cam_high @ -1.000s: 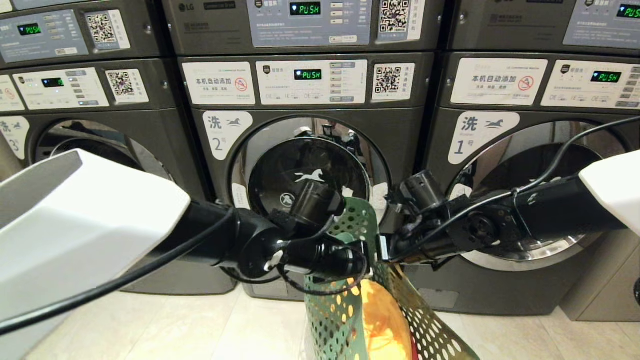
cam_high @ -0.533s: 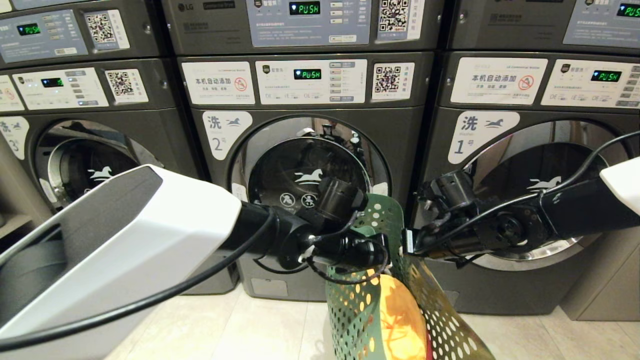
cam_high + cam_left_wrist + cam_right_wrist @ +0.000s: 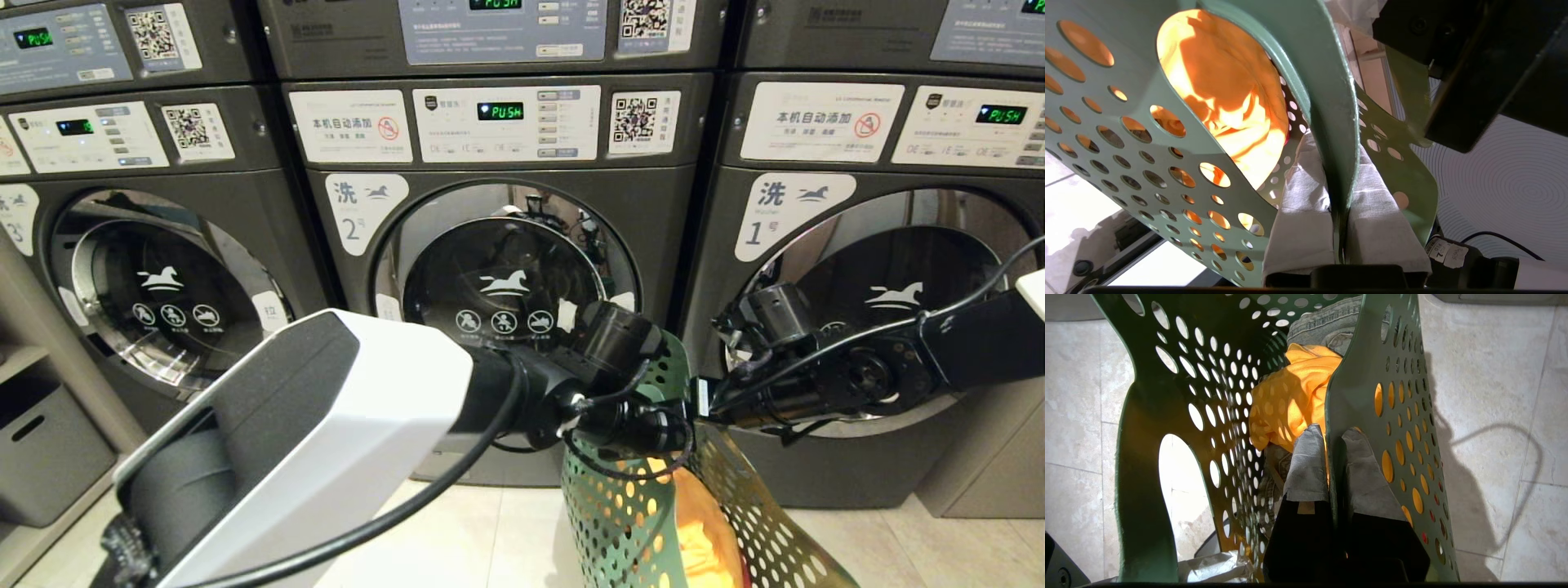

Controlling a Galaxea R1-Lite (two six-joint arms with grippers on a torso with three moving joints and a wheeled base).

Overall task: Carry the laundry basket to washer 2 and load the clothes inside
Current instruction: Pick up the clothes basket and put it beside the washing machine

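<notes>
From the head, the laundry basket (image 3: 645,523) hung before washer 2 (image 3: 506,278), slightly right of its door. Wrist views showed the left gripper (image 3: 1341,228) and right gripper (image 3: 1333,465) clamped on opposite walls; keeping both level should stop the clothes (image 3: 1294,396) spilling.

To your left stood the washer labelled 3 (image 3: 163,286) and to your right the washer labelled 1 (image 3: 882,278), both dark grey with chrome-rimmed round doors bearing a white horse logo. Above them you had a second row of machines, the middle upper machine (image 3: 498,33) carrying a QR code sticker (image 3: 645,16) and a green display. A grey storage bin (image 3: 45,457) sat on a shelf at your far left, and pale floor tiles (image 3: 490,531) ran beneath the machines.
</notes>
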